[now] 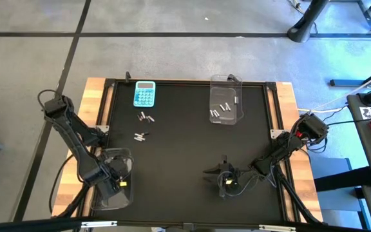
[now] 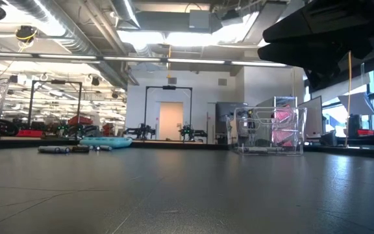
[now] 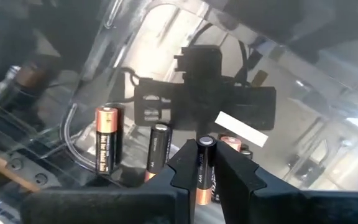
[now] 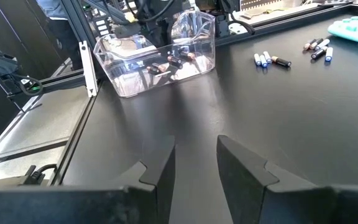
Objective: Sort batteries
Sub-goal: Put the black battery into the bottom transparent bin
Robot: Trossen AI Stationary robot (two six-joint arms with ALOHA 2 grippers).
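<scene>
Batteries lie in three places, and the split looks like sorting by colour. A dark copper-ended battery (image 3: 204, 168) stands between the fingers of the left gripper (image 3: 205, 177) inside the clear bin (image 1: 111, 183) at the mat's near-left corner — jaws narrow around it, probably mid-release. A few more dark ones lie in that bin. The far bin (image 1: 226, 100) near the far edge holds about four silvery cells. Seven or so loose batteries (image 4: 291, 55) wait beside the calculator (image 1: 145, 94). The right gripper (image 4: 194, 165) hovers spread and empty near the near-right edge.

Probably a robotics lab: exposed ducts (image 2: 57, 26), other rigs (image 2: 167, 110) behind.
</scene>
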